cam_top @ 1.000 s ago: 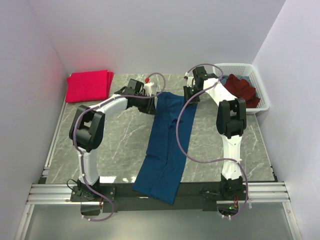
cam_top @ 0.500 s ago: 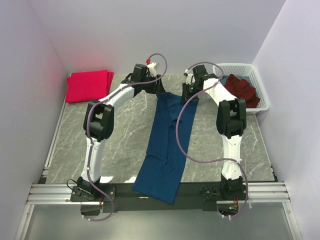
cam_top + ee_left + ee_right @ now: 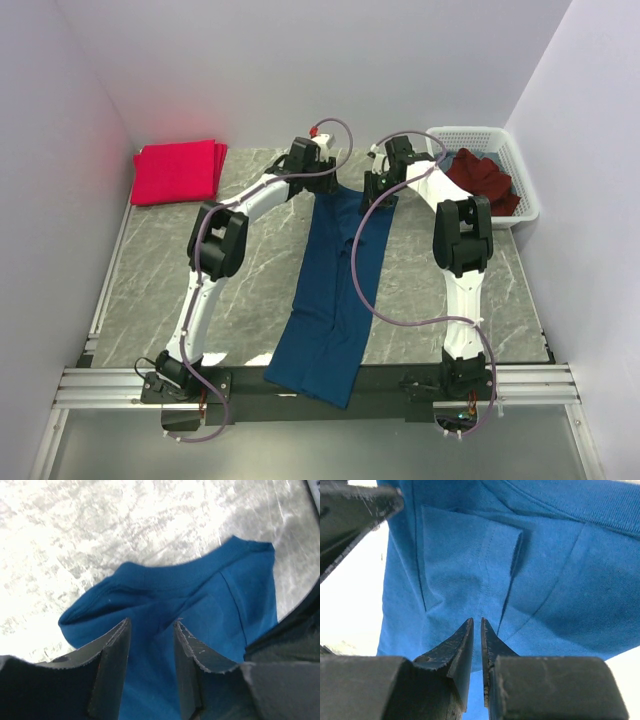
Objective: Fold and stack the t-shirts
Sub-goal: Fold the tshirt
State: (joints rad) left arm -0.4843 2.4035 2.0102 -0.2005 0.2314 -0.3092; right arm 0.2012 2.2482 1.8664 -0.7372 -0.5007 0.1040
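Blue t-shirt [image 3: 335, 290] laid lengthwise on the table [image 3: 140, 270], its far end lying between the two sets of jaws. Left jaws: moderately parted over the collar edge, cloth visible in the gap, contact not discernible. Right jaws: closed to a sliver, holding nothing, just above the shirt near its far end.

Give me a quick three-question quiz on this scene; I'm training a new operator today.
1. True or false: the red shirts lie stacked at the table's far left corner.
2. The left claw, over the blue shirt, is: A open, B shut, C out of view.
3. Fill in: the maroon shirt lies in the white ____.
Key: 1 true; 2 A; 3 basket.
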